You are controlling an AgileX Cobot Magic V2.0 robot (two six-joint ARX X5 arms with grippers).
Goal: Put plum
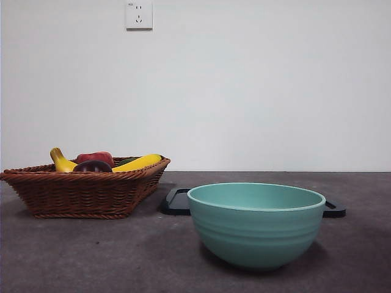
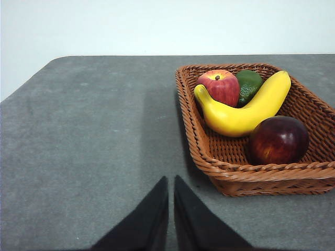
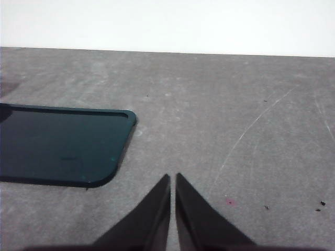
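Observation:
The plum (image 2: 278, 140), dark maroon and glossy, lies in the near corner of a brown wicker basket (image 2: 209, 157); the front view shows its top (image 1: 93, 166) just above the basket rim (image 1: 85, 183) at the left. My left gripper (image 2: 171, 180) is shut and empty, hovering over bare table beside the basket, apart from the plum. Over grey table near a dark tray (image 3: 63, 144), my right gripper (image 3: 172, 178) is also shut and holds nothing. Neither arm shows in the front view.
The basket also holds a red apple (image 2: 220, 86), a yellow banana (image 2: 243, 110) and a green fruit (image 2: 248, 83). A teal bowl (image 1: 256, 223) stands front right, with the dark tray (image 1: 177, 201) flat behind it.

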